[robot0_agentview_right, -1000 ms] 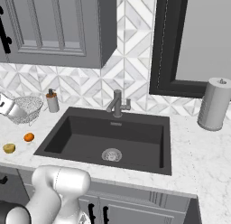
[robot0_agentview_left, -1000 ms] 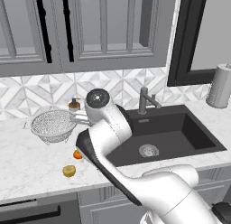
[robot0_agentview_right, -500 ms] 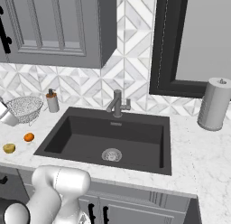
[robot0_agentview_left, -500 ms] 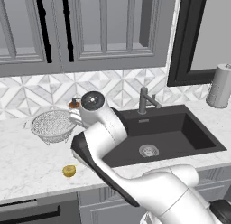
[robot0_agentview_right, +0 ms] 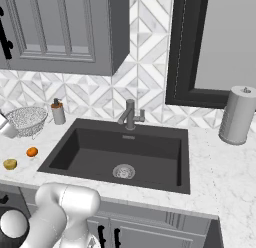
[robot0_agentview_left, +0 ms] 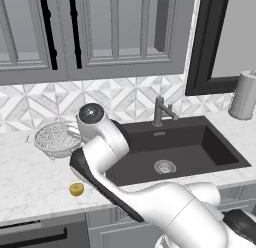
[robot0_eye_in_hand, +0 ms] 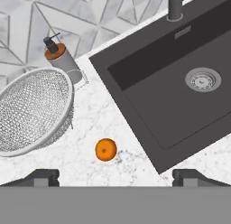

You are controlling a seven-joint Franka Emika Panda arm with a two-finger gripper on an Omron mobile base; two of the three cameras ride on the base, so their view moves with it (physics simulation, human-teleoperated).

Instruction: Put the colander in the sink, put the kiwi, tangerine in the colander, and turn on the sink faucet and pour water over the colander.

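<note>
the white marble counter point(robot0_agentview_right: 210, 167) carries the colander point(robot0_agentview_right: 26, 119), with tangerine point(robot0_agentview_right: 32, 151) and kiwi point(robot0_agentview_right: 10, 164) at its six o'clock, soap pump bottle point(robot0_agentview_right: 58, 112) at three.

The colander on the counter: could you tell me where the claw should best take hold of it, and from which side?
Grip the colander by its thin rim, coming down from above on the edge nearest the sink. The bowl is too wide to span and sits upright with its mouth open, so one finger can slip inside, one outside. The soap bottle crowds the back edge.
</note>
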